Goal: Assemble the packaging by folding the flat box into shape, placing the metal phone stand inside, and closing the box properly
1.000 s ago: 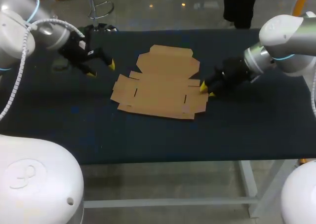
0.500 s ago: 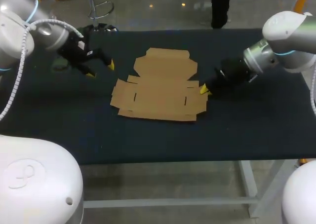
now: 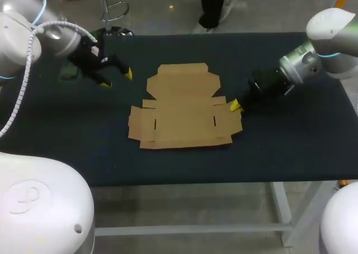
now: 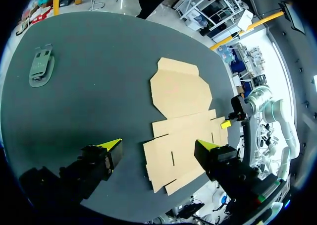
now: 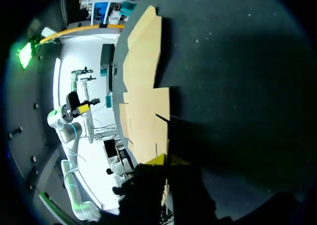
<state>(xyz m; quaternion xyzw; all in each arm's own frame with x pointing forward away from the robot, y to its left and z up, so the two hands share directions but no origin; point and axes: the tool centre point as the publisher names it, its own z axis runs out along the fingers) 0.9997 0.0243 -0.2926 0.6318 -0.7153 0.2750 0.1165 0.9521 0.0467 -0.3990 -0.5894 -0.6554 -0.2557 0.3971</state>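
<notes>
A flat brown cardboard box lies unfolded mid-table, its large lid panel toward the far edge. At the box's right-hand flap my right gripper is shut on the cardboard edge. The right wrist view shows the same grip, with my right gripper pinching the near flap as the box stretches away ahead. Over the table's far left my left gripper hangs open and holds nothing. In its own view my left gripper has the box ahead of it. The grey-green metal phone stand lies flat near the far-left edge.
The dark table has bare surface to the right of the box and along its front edge. In the head view my left arm mostly hides the phone stand. Nothing else stands on the table.
My right gripper closed on the box's right flap and pulled it; the box slid toward the front right and turned a little. The left arm stayed put.
</notes>
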